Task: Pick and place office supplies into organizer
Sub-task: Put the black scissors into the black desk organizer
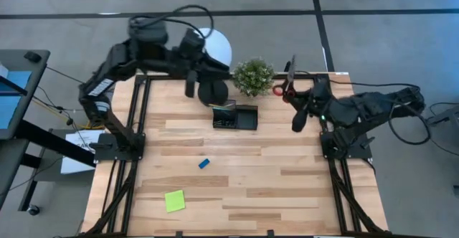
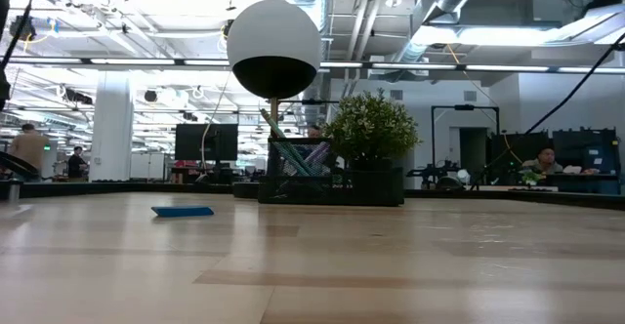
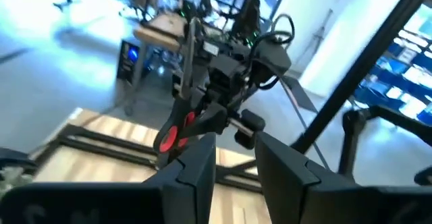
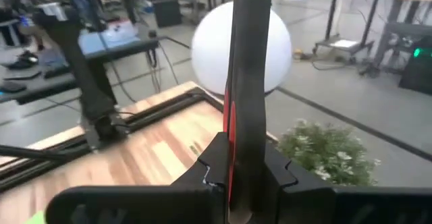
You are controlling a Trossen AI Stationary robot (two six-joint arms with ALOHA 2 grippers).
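The red-handled scissors (image 1: 283,87) hang above the table's far right corner, with my right gripper (image 1: 292,93) shut on them. The black organizer (image 1: 247,117) stands at the far middle with pens (image 1: 224,113) upright in its left part. A small blue eraser (image 1: 204,163) lies flat mid-table. A lime-green sticky pad (image 1: 174,201) lies flat near the front left. My left gripper (image 1: 191,86) is up in the air near the lamp base, open with nothing between its fingers (image 3: 202,163). Neither gripper shows in the low view. My right gripper pinches the scissors between its two fingers, on their flat sides just above the red handles (image 4: 230,140). The black-and-red handles stick out past the fingertips. The scissors are lifted clear of the table, and in the left wrist view the handles (image 3: 172,135) hang below the fingers.
A potted plant (image 1: 253,76) stands just behind the organizer. A lamp with a white globe (image 1: 217,46) and a round black base (image 1: 213,92) stands to the plant's left, close to my left gripper. The table's near half is bare wood apart from the eraser and pad.
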